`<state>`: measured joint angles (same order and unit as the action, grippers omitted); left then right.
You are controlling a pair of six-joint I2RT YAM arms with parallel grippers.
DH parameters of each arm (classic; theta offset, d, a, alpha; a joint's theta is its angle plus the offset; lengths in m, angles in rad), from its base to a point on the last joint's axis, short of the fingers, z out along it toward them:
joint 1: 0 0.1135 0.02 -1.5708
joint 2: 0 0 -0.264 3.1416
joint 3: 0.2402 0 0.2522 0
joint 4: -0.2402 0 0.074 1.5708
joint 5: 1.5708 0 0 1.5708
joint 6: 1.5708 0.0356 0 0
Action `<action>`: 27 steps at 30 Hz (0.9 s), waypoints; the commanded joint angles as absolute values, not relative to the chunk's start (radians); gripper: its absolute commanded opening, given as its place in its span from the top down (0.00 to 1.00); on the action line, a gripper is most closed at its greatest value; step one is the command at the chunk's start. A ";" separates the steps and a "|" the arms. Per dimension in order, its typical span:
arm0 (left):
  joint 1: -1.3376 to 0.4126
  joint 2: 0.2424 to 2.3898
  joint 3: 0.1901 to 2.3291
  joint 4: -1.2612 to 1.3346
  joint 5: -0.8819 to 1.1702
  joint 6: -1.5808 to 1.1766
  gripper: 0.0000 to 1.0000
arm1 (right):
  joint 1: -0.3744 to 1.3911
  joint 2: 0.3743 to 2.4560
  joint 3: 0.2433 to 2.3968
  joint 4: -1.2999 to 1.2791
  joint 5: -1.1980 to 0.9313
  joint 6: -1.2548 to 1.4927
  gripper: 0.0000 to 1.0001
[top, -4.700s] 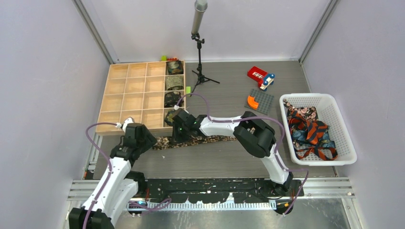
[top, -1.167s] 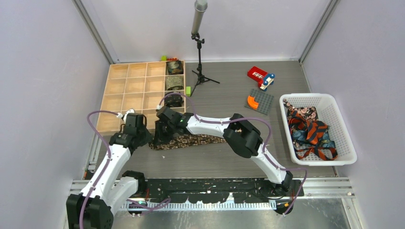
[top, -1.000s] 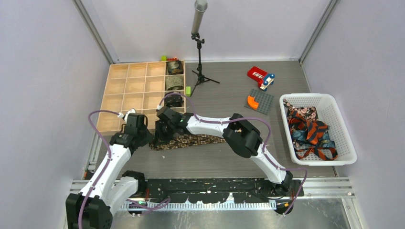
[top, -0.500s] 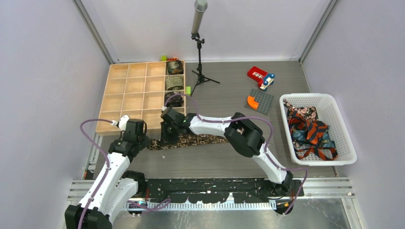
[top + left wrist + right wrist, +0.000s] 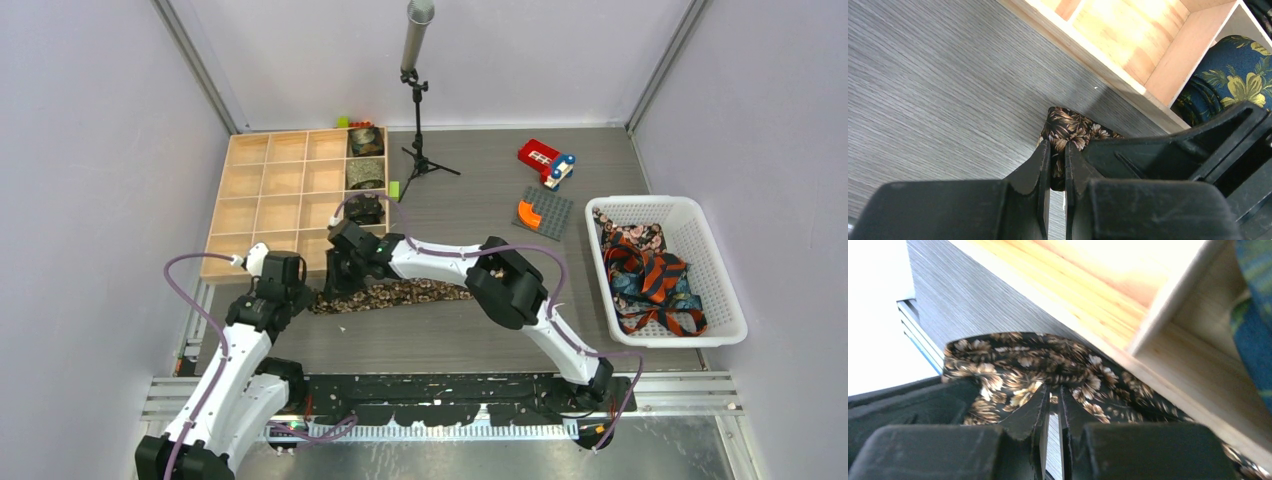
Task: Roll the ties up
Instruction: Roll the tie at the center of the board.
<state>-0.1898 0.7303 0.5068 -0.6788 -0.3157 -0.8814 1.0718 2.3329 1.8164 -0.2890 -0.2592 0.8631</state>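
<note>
Although the brown floral tie (image 5: 405, 293) lies on the tabletop (image 5: 450, 340) just in front of the wooden divider tray (image 5: 262, 185), as it did a few seconds ago, it now looks shorter. Its right end has crept left, and its left end is just left of the right hand (image 5: 337, 288), which has travelled left along the strip. The left hand (image 5: 300, 297), at the tie's left tip, has eased back slightly in the last second.

In the wrist views each hand's fingers are pressed almost together with patterned fabric in the slit, so each seems to be pinching the tie. The right wrist view shows a fold of cloth curving round the fingers. I judge that the first turns of the roll are forming, with most of the length not yet wound.

Coiled ties (image 5: 366, 175) sit in the tray's right column, and loose ties (image 5: 650, 275) wait in the white basket (image 5: 655, 205). No brand, label or writing is legible; the white marks on the red toy (image 5: 540, 154) are too small to read.
</note>
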 commanded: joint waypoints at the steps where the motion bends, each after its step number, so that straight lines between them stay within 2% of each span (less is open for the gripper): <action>1: -0.193 0.723 0.529 -0.670 -0.331 -0.860 1.00 | 1.078 2.372 1.906 -0.260 -0.291 0.848 0.83; 10: -0.204 0.739 0.503 -0.626 -0.323 -0.839 1.00 | 1.057 2.292 1.809 -0.259 -0.286 0.810 0.83; 19: -0.315 0.789 0.524 -0.646 -0.453 -0.897 1.00 | 1.044 2.191 1.734 -0.269 -0.265 0.793 0.83; 27: -0.354 0.821 0.556 -0.654 -0.496 -0.913 1.00 | 1.048 2.201 1.703 -0.235 -0.305 0.810 0.83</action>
<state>-0.3443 0.8188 0.5064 -0.6685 -0.4366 -0.8913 1.0431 2.2467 1.7161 -0.2707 -0.2802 0.8143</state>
